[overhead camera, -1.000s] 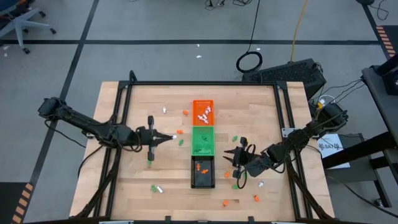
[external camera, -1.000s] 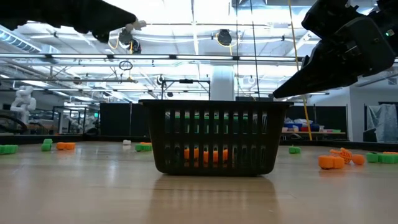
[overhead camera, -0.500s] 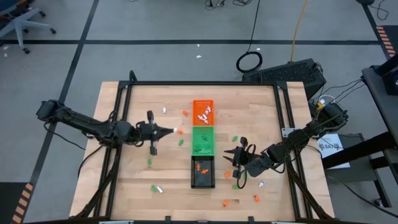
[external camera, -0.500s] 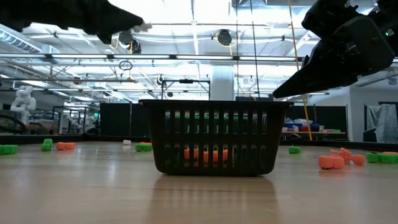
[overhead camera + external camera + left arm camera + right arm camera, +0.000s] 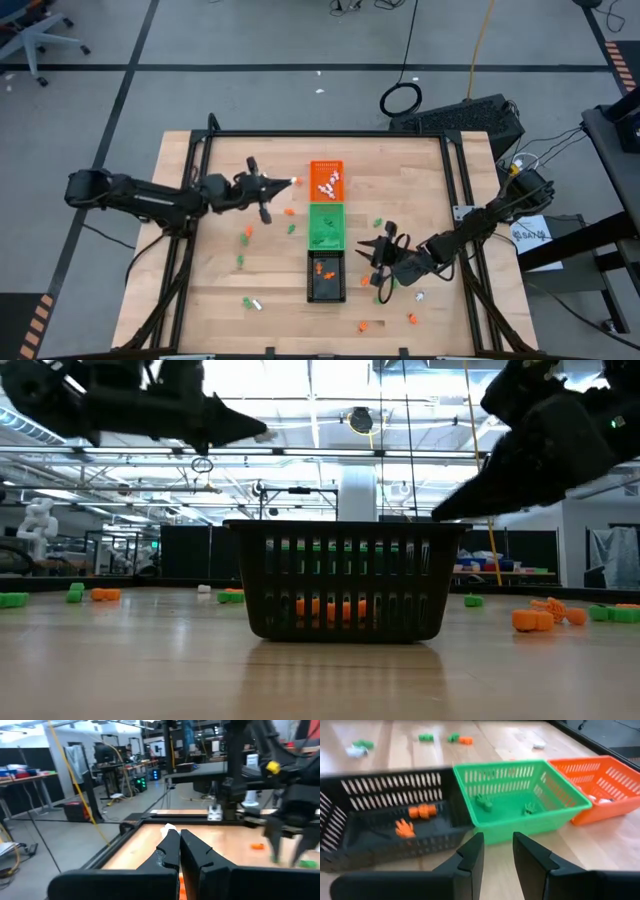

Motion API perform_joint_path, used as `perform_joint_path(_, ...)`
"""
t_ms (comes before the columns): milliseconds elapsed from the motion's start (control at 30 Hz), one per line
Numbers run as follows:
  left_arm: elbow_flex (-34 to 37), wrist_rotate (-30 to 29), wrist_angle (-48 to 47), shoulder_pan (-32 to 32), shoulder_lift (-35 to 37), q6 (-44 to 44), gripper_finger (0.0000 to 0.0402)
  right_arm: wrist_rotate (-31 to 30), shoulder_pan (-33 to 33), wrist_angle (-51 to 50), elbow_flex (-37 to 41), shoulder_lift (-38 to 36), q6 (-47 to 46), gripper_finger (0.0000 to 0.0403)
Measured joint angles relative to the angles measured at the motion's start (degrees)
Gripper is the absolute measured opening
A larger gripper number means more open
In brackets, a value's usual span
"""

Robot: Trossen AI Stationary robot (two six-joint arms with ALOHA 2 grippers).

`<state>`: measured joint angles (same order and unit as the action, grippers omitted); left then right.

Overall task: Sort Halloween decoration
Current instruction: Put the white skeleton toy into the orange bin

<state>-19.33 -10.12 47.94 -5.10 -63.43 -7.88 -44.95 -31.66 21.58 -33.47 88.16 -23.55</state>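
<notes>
Small orange, green and white trinkets lie scattered on the wooden table, for instance an orange one (image 5: 289, 211) and a green one (image 5: 247, 232). Three small trays stand in a row at the middle: orange (image 5: 326, 167), green (image 5: 313, 228) and black (image 5: 311, 279). My left gripper (image 5: 292, 182) hovers above the table just left of the orange tray, shut on a white trinket (image 5: 167, 826). My right gripper (image 5: 378, 250) hangs open just right of the black tray (image 5: 350, 802), touching nothing. My left gripper pinches a tiny white trinket (image 5: 295, 181) between its two fingertips (image 5: 172, 839). The fingers lie nearly level, coming from the table's left. The trinket is lifted clear of the table and sticks out past the fingertips (image 5: 252, 432).
White pieces lie in the orange tray, green ones (image 5: 483, 801) in the green tray, orange ones (image 5: 420, 811) in the black tray. More trinkets (image 5: 418, 296) lie near the near edge (image 5: 362, 326) and by the right gripper. A black frame (image 5: 325, 134) borders the table.
My left gripper has moved toward the far edge and a little to the right, closing in on the orange tray, with the white trinket still between its shut fingertips. My right arm has stayed nearly still.
</notes>
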Motion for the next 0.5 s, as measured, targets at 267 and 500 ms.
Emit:
perform_joint_path(267, -3.5, 3.4, 10.2, -5.8, -14.3, 4.3, 0.0000, 0.1, -1.1, 1.9, 0.0, 0.0, 2.8, 0.0089)
perform_joint_path(500, -15.1, 7.5, 0.5, -8.0, -25.9, 6.0, 0.0000, 0.2, -1.1, 2.2, 0.0, 0.0, 2.9, 0.0089)
